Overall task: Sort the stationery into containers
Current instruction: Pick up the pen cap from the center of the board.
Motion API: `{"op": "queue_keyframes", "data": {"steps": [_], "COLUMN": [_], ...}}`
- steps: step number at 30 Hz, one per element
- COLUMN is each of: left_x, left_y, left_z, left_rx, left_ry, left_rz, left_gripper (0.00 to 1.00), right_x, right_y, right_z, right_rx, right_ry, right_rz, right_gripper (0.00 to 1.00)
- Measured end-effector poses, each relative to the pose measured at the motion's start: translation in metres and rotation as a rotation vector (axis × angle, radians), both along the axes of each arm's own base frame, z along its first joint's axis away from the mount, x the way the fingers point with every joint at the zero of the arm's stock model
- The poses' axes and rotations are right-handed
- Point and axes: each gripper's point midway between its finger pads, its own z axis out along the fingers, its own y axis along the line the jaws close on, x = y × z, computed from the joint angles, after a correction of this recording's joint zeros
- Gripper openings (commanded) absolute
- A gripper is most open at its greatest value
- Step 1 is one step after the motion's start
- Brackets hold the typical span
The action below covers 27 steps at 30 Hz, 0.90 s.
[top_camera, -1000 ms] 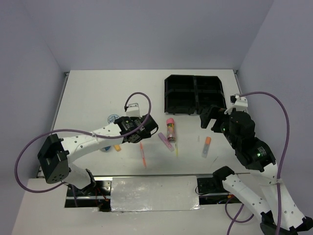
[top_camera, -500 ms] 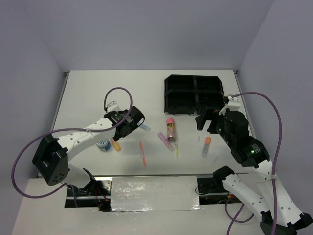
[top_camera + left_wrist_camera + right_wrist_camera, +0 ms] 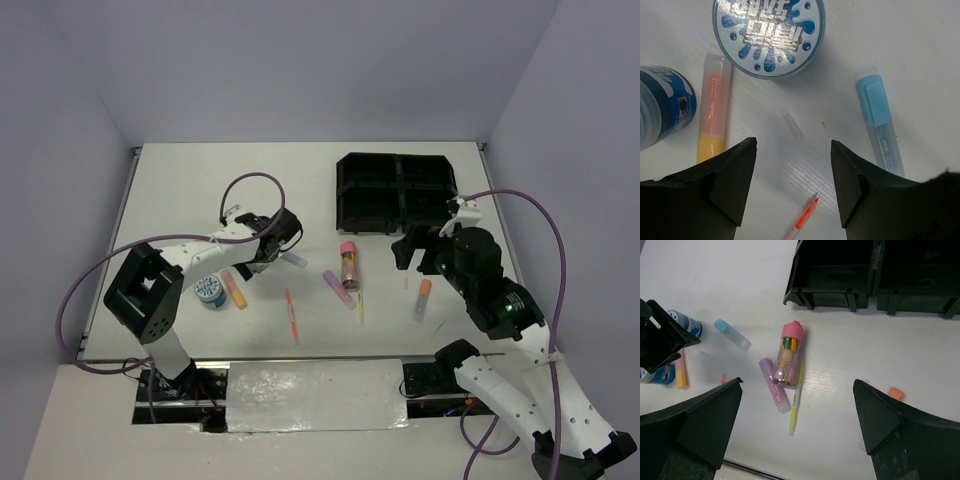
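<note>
My left gripper (image 3: 266, 241) hovers open over bare table, nothing between its fingers (image 3: 733, 172). In its wrist view a blue-white lidded jar (image 3: 769, 35) lies just ahead. An orange marker (image 3: 712, 112) and a second jar are to the left, a blue marker (image 3: 880, 120) to the right, and an orange pen tip (image 3: 805, 220) pokes in below. My right gripper (image 3: 419, 245) is wide open and empty, high above the pink-capped tube of coloured pencils, purple marker (image 3: 774, 385) and yellow pen (image 3: 796, 405). The black four-compartment tray (image 3: 398, 192) stands behind.
Another orange marker (image 3: 423, 298) lies right of the yellow pen (image 3: 361, 305). The orange pen (image 3: 291, 315) lies near the front edge. A jar and orange marker (image 3: 236, 290) sit beside the left arm. A small clear cap (image 3: 791, 125) lies ahead of the left jaws.
My left gripper has moved down and left to the spot between jar and blue marker, its jaws narrowing somewhat. The right gripper has drifted slightly left.
</note>
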Motion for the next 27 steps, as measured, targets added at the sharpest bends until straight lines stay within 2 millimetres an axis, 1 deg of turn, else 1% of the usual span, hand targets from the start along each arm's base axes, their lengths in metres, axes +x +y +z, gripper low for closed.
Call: {"op": "queue_keyframes", "data": {"steps": [2,5,6,9,13,18,22,23,26,27], "left_x": [-0.001,0.000,0.000,0.001,0.004,0.006,0.003,0.005,0.007,0.007], "left_y": [0.002,0.002,0.003,0.004,0.006,0.010,0.009,0.007,0.005,0.004], "left_z": [-0.006,-0.009,-0.009,-0.014,-0.025,-0.039,-0.052,-0.052,-0.053,-0.054], "left_rx": [0.009,0.006,0.005,-0.002,-0.023,-0.025,-0.019,-0.023,-0.037,-0.038], "left_ry": [0.016,0.016,0.014,0.019,0.030,0.060,0.096,0.091,0.084,0.082], "left_rz": [0.013,0.025,0.027,0.033,0.046,0.052,0.049,0.047,0.044,0.043], "left_gripper": [0.72,0.72,0.70,0.69,0.65,0.65,0.64,0.62,0.60,0.57], "right_x": [0.000,0.000,0.000,0.001,0.002,0.003,0.004,0.005,0.006,0.006], "right_y": [0.001,0.003,0.004,0.006,0.009,0.012,0.014,0.014,0.015,0.015], "right_z": [-0.002,-0.005,-0.006,-0.008,-0.010,-0.011,-0.011,-0.011,-0.013,-0.013], "right_rx": [0.000,0.000,-0.001,-0.001,0.001,0.002,0.004,0.004,0.002,0.002], "right_ry": [0.002,0.008,0.011,0.021,0.025,0.028,0.023,0.023,0.028,0.030], "right_rz": [0.007,0.017,0.019,0.029,0.042,0.055,0.062,0.064,0.066,0.067], "right_gripper": [1.00,1.00,1.00,1.00,1.00,1.00,1.00,1.00,1.00,1.00]}}
